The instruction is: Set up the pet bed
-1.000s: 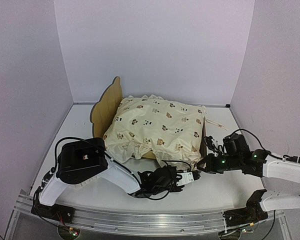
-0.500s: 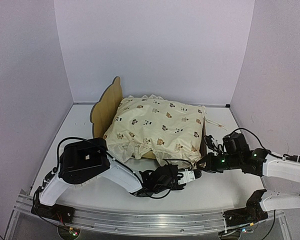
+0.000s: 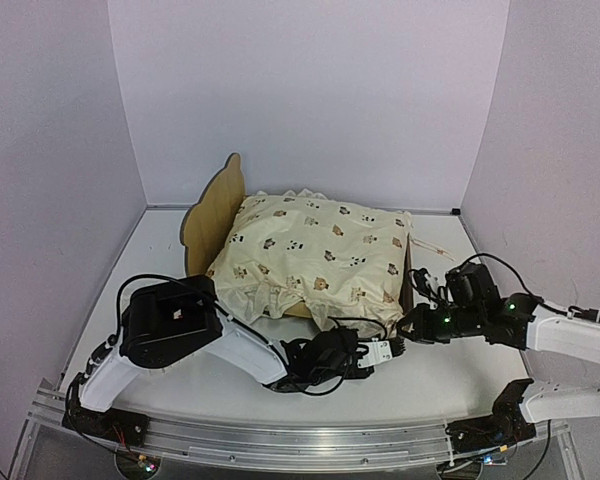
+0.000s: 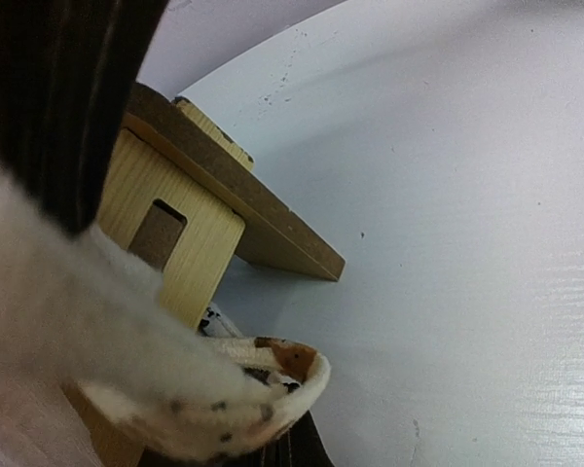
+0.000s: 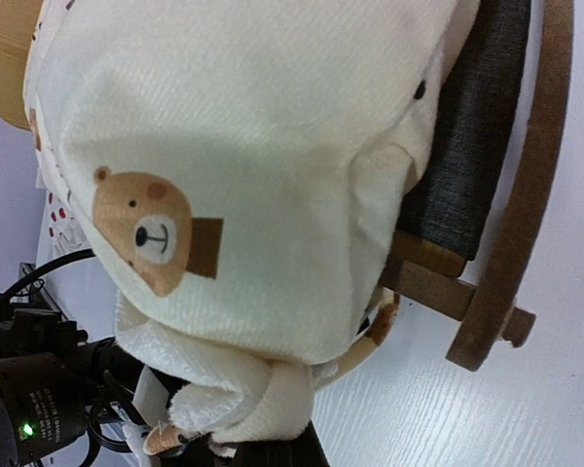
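Pet bed [image 3: 217, 208] stands mid-table [image 3: 160, 255], headboard at your left, under a cream animal-print quilt [image 3: 315, 250]. Your left gripper [image 3: 384, 352] is pressed together on the quilt's near hem. Just to its right, your right gripper [image 3: 408, 328] pinches the bunched quilt corner beside the bed's foot.

The top camera looks down from high behind the bench [image 3: 160, 250]; both wrist cameras press close, sharing the quilt [image 5: 243, 146] and pet bed [image 4: 185, 253].
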`<control>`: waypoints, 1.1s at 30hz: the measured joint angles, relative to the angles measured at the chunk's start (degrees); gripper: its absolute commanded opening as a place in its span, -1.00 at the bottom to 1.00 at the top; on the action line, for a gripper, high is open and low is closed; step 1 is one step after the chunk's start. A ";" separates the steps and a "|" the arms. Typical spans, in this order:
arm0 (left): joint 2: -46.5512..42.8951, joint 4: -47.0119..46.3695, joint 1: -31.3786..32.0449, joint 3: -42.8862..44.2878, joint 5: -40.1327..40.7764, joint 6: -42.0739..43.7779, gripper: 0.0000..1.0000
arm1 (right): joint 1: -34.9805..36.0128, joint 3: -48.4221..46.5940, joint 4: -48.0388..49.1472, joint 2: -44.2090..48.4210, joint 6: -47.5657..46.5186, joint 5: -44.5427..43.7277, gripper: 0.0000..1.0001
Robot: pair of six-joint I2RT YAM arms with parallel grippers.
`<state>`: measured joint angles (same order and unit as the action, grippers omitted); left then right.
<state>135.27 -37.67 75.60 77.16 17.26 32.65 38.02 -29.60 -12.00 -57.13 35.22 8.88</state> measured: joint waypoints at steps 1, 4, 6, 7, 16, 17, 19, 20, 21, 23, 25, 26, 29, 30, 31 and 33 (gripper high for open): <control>-0.17 0.67 -0.06 -0.22 0.02 -0.33 -1.00 | 0.00 -0.23 -0.84 0.20 -0.50 -1.02 -1.00; -1.29 3.19 -0.39 -1.43 0.47 -1.68 -1.00 | 0.00 -0.98 -3.61 1.07 -1.85 -3.99 -1.00; -2.21 5.07 -0.63 -2.11 0.83 -2.76 -1.00 | 0.00 -1.54 -5.31 1.62 -2.68 -5.84 -1.00; -2.71 5.95 -0.75 -2.33 0.94 -3.46 -1.00 | 0.00 -1.95 -6.20 1.91 -3.21 -6.97 -1.00; -7.00 14.84 -1.34 -2.89 2.42 -10.23 -1.00 | 0.00 -4.07 -10.23 4.00 -6.35 -14.48 -1.00; -7.04 16.35 -1.39 -2.59 2.73 -10.98 -1.00 | 0.00 -4.37 -10.85 4.32 -6.68 -15.82 -1.00; -7.05 19.78 -1.59 -2.04 3.51 -12.71 -1.00 | -0.02 -4.94 -12.01 4.97 -7.17 -18.28 -1.00; -7.05 21.45 -1.79 -1.79 3.88 -13.50 -1.00 | -0.02 -5.31 -12.67 5.42 -7.45 -19.55 -1.00; -7.05 23.04 -2.00 -1.54 4.24 -14.25 -1.00 | -0.02 -5.68 -13.34 5.89 -7.73 -20.80 -1.00; -7.07 25.09 -2.54 -0.95 4.85 -15.85 -1.00 | -0.06 -6.56 -14.80 6.91 -8.22 -23.22 -1.00; -7.09 26.99 -3.16 -0.17 5.20 -17.40 -1.00 | -0.11 -7.61 -16.36 7.88 -8.64 -25.63 -1.00; -7.18 27.85 -3.46 0.09 5.41 -18.06 -1.00 | -0.15 -8.05 -16.95 8.23 -8.84 -26.57 -1.00; -7.69 30.57 -4.09 0.48 5.60 -20.01 -1.00 | -0.21 -9.33 -18.82 8.42 -9.61 -29.26 -1.00; -7.96 31.49 -4.19 0.48 5.73 -20.59 -1.00 | -0.30 -9.54 -19.27 8.37 -9.76 -29.99 -1.00; -8.24 32.46 -4.24 0.49 5.98 -21.17 -1.00 | -0.44 -9.65 -19.69 8.29 -9.92 -30.58 -1.00; -8.71 34.31 -4.30 0.50 6.68 -22.44 -1.00 | -0.75 -9.76 -20.37 7.99 -10.16 -31.55 -1.00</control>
<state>126.57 -3.36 71.30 77.67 23.93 10.21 37.27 -39.35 -32.37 -49.14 25.06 -22.68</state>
